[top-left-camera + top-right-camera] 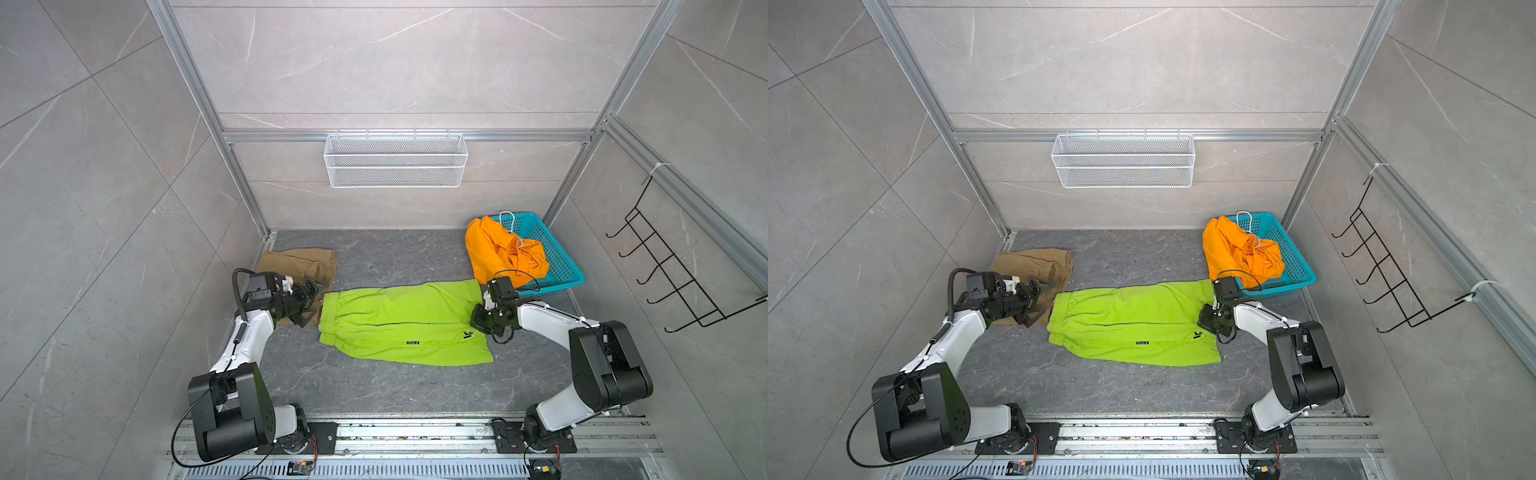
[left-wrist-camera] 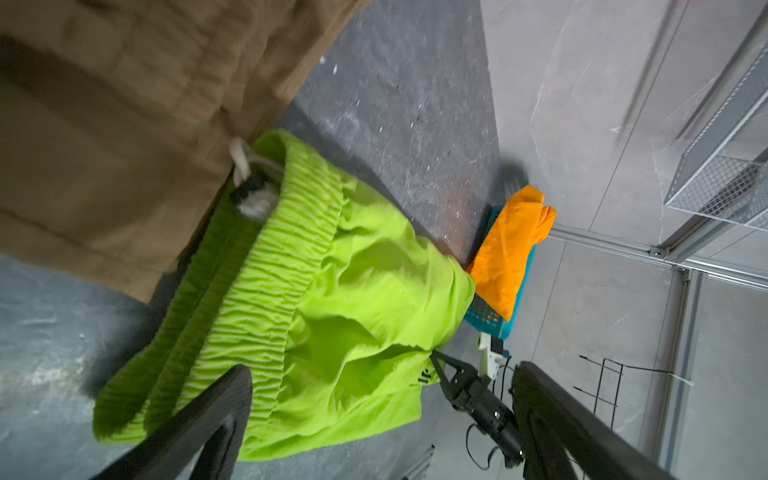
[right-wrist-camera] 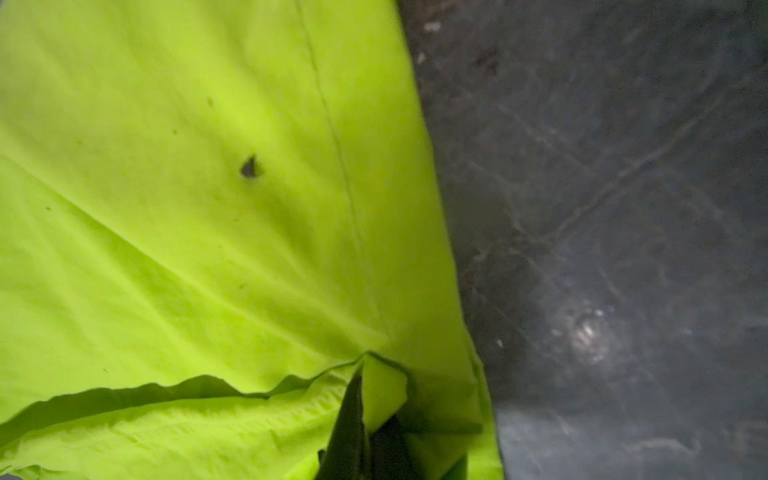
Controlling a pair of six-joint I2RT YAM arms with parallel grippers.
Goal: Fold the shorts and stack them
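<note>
Grey stone floor (image 1: 395, 253), walled cell: three shorts, both grippers at the green pair.
Khaki shorts (image 1: 299, 259) lie folded at far left by the wall. Left gripper (image 1: 316, 305) is next, jaws wide apart, holding nothing, just off the green waistband and over the khaki's near edge. Green shorts (image 1: 399, 320) lie flat mid-floor, waistband left, leg hems right. Right gripper (image 1: 478, 318) is at the hem edge, jaws clamped on a pinch of green fabric. Orange shorts (image 1: 498, 253) are crumpled, spilling over the basket (image 1: 559, 266) at far right.
</note>
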